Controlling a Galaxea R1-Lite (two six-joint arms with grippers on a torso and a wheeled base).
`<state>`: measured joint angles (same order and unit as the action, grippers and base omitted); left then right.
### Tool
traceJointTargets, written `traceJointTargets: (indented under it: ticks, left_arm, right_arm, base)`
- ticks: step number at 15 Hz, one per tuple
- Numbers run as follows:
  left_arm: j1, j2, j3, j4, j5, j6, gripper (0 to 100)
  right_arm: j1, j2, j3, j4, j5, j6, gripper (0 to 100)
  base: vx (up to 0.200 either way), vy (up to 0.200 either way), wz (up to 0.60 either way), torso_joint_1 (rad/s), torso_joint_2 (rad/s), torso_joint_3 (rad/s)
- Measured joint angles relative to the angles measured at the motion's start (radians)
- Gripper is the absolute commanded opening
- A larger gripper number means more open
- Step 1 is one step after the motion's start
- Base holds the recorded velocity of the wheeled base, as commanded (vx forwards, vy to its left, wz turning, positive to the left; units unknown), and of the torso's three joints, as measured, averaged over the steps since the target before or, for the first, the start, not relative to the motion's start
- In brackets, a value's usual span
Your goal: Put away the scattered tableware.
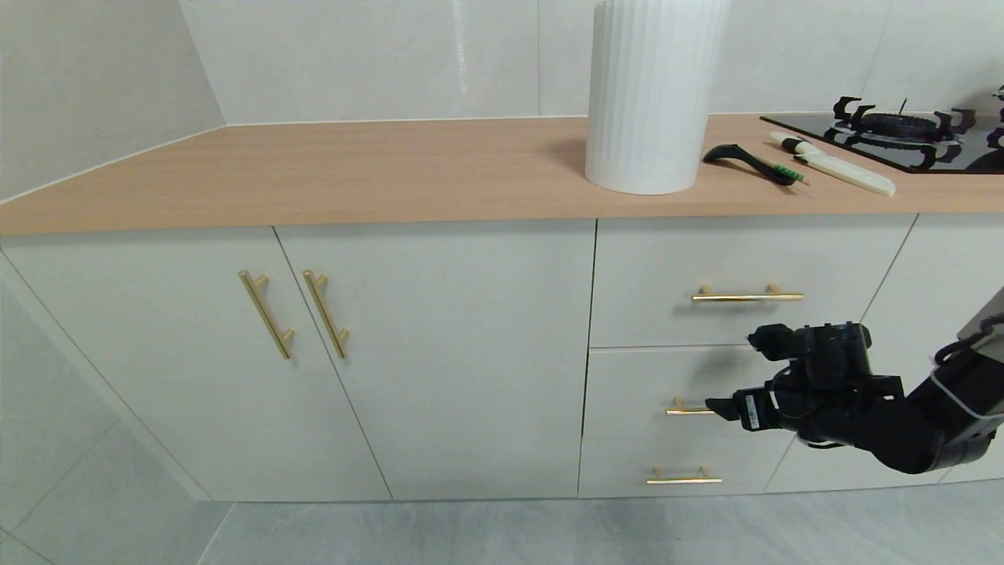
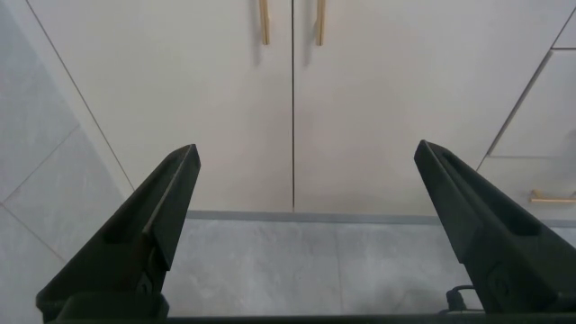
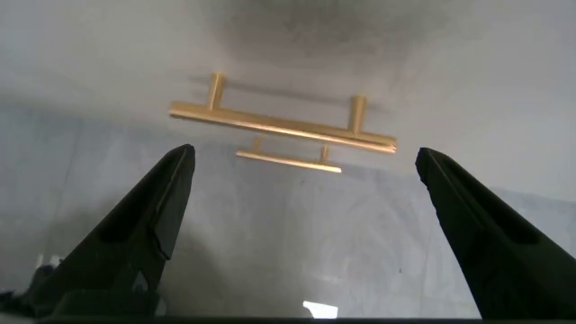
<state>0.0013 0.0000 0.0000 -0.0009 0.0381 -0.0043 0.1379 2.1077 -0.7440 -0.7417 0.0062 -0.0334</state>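
Observation:
On the wooden counter [image 1: 353,169] a black spoon [image 1: 745,159], a small green-handled utensil [image 1: 790,173] and a white knife [image 1: 841,169] lie beside a tall white ribbed container [image 1: 647,94]. My right gripper [image 1: 741,374] is open, well below the counter in front of the drawer stack, its fingers next to the middle drawer's gold handle [image 1: 686,409]. In the right wrist view that gripper [image 3: 306,171] spans the gold handle [image 3: 283,126] a short way ahead, holding nothing. My left gripper [image 2: 306,162] is open and empty, low and facing the double cabinet doors [image 2: 292,99].
A black gas hob [image 1: 902,133] sits at the counter's right end. The drawer stack has a top handle [image 1: 747,296] and a bottom handle [image 1: 684,478]. Two cabinet door handles [image 1: 294,314] are to the left. Grey tiled floor [image 1: 471,534] lies below.

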Motion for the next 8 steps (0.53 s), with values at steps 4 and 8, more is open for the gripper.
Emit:
traceJointTargets:
  ticks: [4, 8]
  left_arm:
    - [0.0, 0.0, 0.0, 0.0, 0.0, 0.0, 100]
    - [0.0, 0.0, 0.0, 0.0, 0.0, 0.0, 100]
  right_arm:
    - [0.005, 0.092, -0.02, -0.082, -0.05, 0.0, 100]
    - [0.014, 0.133, -0.048, -0.108, -0.093, 0.003, 100]
  base:
    - [0.0, 0.0, 0.0, 0.0, 0.0, 0.0]
    - [0.0, 0.0, 0.0, 0.0, 0.0, 0.0]
